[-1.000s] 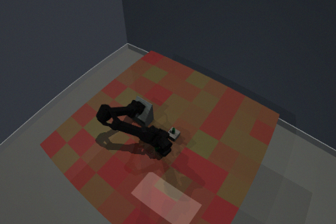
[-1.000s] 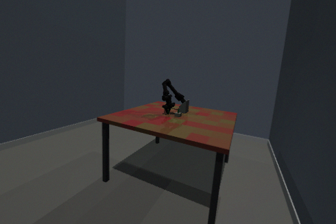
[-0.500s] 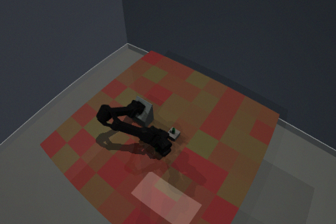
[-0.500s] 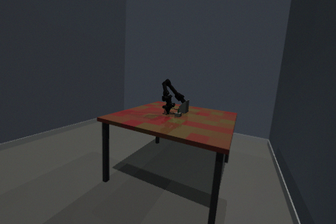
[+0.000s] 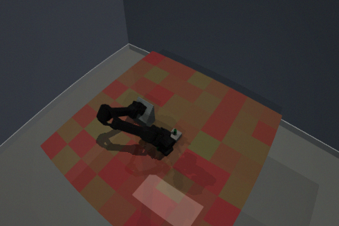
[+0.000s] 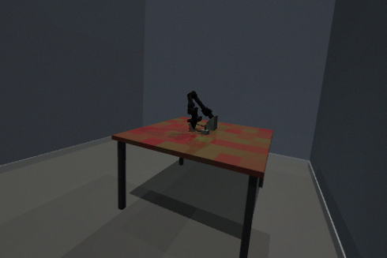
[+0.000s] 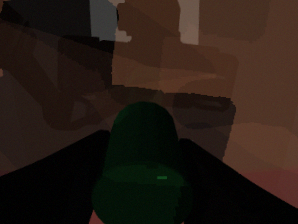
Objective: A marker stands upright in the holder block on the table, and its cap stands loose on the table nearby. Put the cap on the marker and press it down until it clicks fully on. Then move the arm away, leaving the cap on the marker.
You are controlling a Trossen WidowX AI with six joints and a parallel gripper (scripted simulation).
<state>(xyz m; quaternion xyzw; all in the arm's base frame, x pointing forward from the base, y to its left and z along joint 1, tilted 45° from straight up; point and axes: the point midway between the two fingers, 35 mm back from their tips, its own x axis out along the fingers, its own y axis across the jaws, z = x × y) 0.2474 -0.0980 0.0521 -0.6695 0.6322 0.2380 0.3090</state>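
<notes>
The green cap (image 7: 142, 150) is between the two dark fingers in the wrist view, its narrower end pointing up the picture. My gripper (image 7: 143, 144) (image 6: 193, 128) is shut on it, low at the table top; whether the cap touches the table I cannot tell. In the top view the hand hides the fingertips. The pale holder block (image 5: 178, 137) (image 6: 205, 132) stands on the table beside the hand, apart from the cap. The marker (image 5: 175, 131) stands upright in it, showing as a small green and dark tip.
The arm's grey base block (image 5: 149, 116) (image 6: 212, 123) stands behind the holder block, with the dark arm (image 5: 129, 128) (image 6: 190, 99) reaching over from it. The table (image 5: 257, 144) (image 6: 158, 143) has a red, orange and olive checked top with glossy reflections and shadows.
</notes>
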